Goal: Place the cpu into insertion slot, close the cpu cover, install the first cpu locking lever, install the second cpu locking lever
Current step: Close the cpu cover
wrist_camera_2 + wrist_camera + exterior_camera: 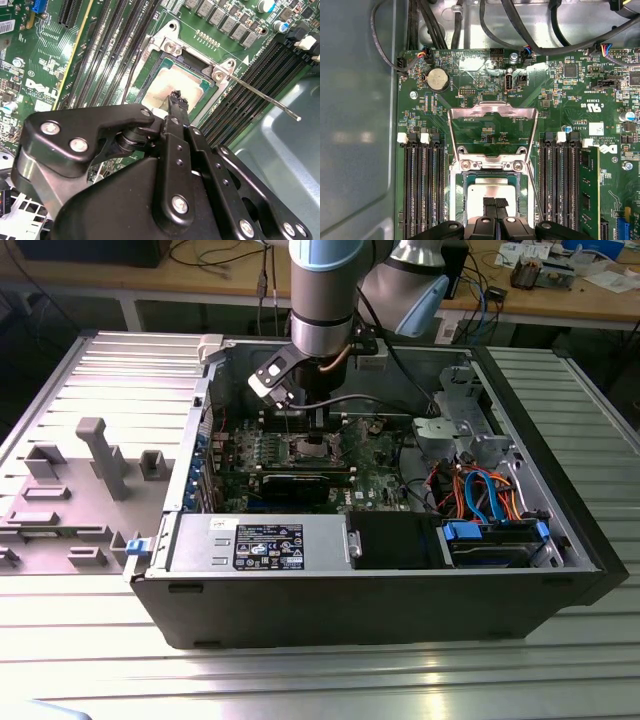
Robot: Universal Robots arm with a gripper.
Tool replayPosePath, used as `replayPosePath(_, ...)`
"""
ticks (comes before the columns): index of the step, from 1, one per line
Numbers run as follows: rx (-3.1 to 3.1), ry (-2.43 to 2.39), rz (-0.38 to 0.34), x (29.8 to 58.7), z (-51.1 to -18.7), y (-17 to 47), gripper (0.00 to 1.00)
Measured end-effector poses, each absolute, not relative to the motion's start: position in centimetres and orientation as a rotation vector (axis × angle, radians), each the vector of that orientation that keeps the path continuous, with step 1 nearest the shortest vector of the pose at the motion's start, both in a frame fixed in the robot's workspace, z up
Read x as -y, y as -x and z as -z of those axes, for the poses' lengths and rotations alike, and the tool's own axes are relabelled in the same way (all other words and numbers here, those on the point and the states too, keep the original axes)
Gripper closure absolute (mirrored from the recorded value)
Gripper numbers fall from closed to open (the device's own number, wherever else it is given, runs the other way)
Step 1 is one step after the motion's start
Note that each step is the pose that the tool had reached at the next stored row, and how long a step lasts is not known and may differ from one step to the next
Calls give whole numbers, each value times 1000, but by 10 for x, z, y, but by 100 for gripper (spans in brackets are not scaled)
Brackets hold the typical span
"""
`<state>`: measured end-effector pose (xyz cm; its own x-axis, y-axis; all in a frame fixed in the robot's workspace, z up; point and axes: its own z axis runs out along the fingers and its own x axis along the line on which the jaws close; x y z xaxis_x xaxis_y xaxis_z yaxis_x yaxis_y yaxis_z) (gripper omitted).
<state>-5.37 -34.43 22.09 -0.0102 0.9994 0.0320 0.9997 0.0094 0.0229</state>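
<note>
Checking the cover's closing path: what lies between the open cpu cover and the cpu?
In the first wrist view, the screwed-down hinge bracket lies between the cpu cover and the cpu, and my gripper fingers are over the cpu, in the cover's path.

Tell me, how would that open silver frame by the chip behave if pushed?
The cpu cover looks hinged at its edge nearest the cpu, so it would probably swing, not slide. Thin sheet metal with a large cut-out: likely light, perhaps slightly springy. Standing open, it may drop shut when nudged.
</note>
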Motion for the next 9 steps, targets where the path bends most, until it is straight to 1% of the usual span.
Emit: replayPosePath(9, 2256, 2175, 60, 344, -221, 54, 89)
